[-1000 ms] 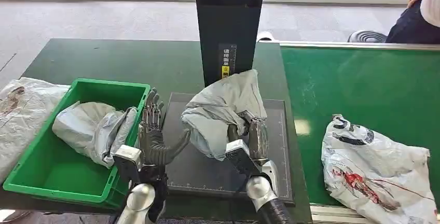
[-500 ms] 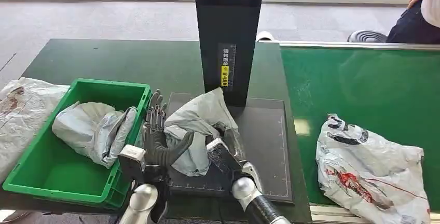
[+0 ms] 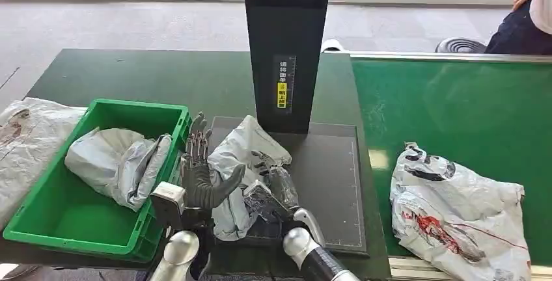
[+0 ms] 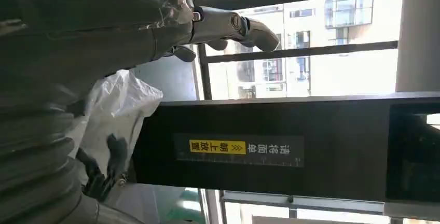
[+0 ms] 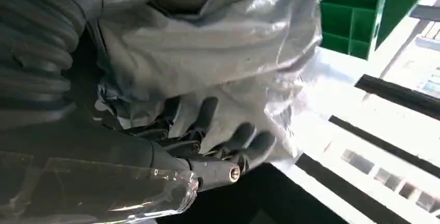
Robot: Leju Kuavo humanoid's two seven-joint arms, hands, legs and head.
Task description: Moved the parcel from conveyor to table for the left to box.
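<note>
The right hand (image 3: pixel 268 187) releases the crumpled grey plastic parcel (image 3: pixel 237 157) lower and closer to the green plastic crate (image 3: pixel 153 113), against the left hand (image 3: pixel 198 175).

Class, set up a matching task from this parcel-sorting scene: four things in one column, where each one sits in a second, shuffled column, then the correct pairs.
Things
1. grey parcel at the right hand
2. grey parcel by the left edge
3. white printed bag
4. black upright stand

Places
A. on the green conveyor
B. left of the green crate
C. rising behind the black mat
D. over the black mat, beside the left hand

Pairs: 1-D, 2-B, 3-A, 4-C
</note>
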